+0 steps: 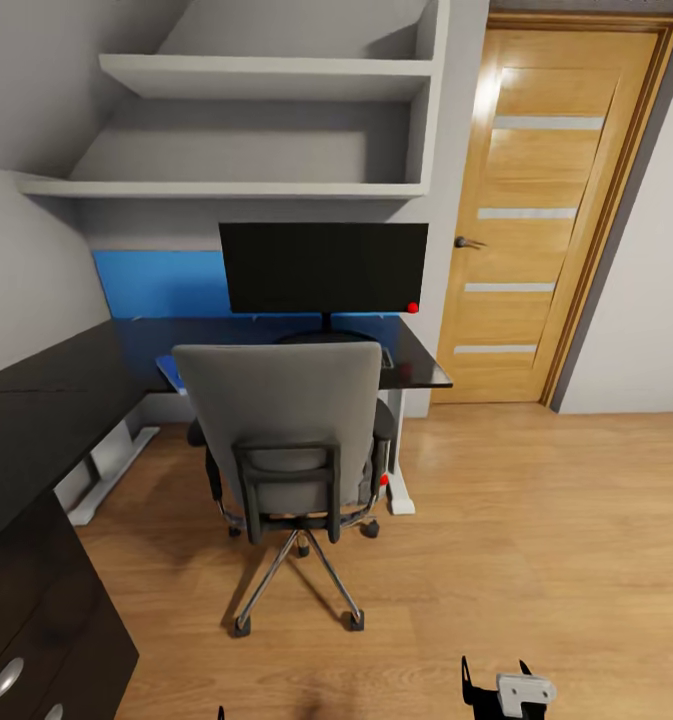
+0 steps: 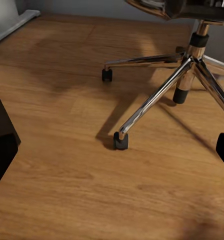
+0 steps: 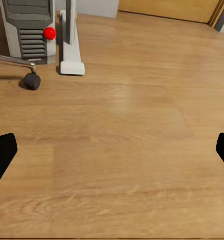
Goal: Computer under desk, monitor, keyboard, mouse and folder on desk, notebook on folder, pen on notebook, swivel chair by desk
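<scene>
Swivel chair (image 1: 281,430) stands on the wooden floor (image 1: 536,560) with its grey back turned to the camera, pushed close to the worktop (image 1: 36,410), whose glossy black top runs along the left wall and then turns under the shelves (image 1: 266,185). On the far part of the worktop stands the monitor (image 1: 323,267), upright, screen dark, with a red dot at its lower right corner. Just left of the chair back, a blue corner of the folder (image 1: 169,373) shows at the edge of the worktop; how it lies I cannot tell, because the chair hides the rest. In the right wrist view the computer (image 3: 29,30) stands on the floor, its red dot on the front, beside a white leg (image 3: 71,42) of the worktop and near one chair caster (image 3: 32,81). In the left wrist view the chrome star base (image 2: 161,90) of the chair is near, with two black casters on the floor. A wooden door (image 1: 546,210) is at the right, closed.

The right tool (image 3: 112,150) has its two dark fingertips far apart at the picture's edges, holding nothing. The left tool (image 2: 112,150) also is spread wide and holds nothing.
</scene>
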Controlling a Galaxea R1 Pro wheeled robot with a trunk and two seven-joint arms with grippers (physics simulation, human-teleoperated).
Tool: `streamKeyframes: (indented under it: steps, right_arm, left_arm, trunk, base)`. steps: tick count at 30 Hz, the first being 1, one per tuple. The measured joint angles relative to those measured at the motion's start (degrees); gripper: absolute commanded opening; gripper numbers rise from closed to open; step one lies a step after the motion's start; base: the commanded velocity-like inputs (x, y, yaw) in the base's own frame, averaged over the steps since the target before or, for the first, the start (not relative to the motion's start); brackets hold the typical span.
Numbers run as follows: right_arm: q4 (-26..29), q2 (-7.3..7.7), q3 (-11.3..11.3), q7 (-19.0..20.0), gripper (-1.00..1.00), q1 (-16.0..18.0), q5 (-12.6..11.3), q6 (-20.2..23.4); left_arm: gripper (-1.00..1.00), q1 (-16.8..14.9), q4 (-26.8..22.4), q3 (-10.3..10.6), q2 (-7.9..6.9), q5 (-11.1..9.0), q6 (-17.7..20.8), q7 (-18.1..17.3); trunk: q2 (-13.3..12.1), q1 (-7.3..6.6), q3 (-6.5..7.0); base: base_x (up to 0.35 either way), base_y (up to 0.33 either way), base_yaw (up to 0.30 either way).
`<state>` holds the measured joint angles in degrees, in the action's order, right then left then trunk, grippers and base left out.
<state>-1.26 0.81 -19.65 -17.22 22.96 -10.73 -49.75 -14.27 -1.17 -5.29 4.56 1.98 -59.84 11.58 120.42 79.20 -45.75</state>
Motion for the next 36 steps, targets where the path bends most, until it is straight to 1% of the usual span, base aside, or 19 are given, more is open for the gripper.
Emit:
streamKeyframes:
  steps: [3,8,15,18,23,36]
  right_arm:
    - [0.0,0.0,0.0,0.0,1.0,0.0,0.0,0.8]
    - [0.0,-0.02,0.0,0.0,1.0,0.0,0.0,3.4]
    - [0.0,-0.01,0.0,0.1,1.0,0.0,0.0,5.6]
    - [0.0,0.0,0.0,0.1,1.0,0.0,0.0,5.8]
    - [0.0,0.0,-0.1,0.1,1.0,0.0,0.0,5.9]
    - [0.0,0.0,0.0,0.1,1.0,0.0,0.0,5.9]
  left_arm:
    - [1.0,0.0,0.0,0.0,0.0,0.0,0.0,0.1]
    - [1.0,0.0,0.0,0.0,-0.21,-0.1,0.0,0.2]
    - [1.0,0.0,0.0,0.0,-0.01,0.0,0.0,0.1]
    - [1.0,0.0,0.0,0.0,0.07,0.0,0.1,0.0]
    - [1.0,0.0,0.0,0.0,0.18,0.0,1.6,0.1]
    - [1.0,0.0,0.0,-0.1,0.03,-0.1,2.0,0.4]
  trunk:
    - [-1.2,-0.66,0.54]
    - [-3.2,-1.76,1.44]
    - [-6.0,-3.3,2.69]
    - [-7.2,-3.95,3.23]
    - [-9.2,-5.05,4.13]
    - [-14.4,-7.91,6.46]
  base:
    - [0.0,0.0,0.0]
    - [0.0,0.0,0.0]
    - [0.0,0.0,0.0]
    - [0.0,0.0,0.0]
    - [0.0,0.0,0.0]
    - [0.0,0.0,0.0]
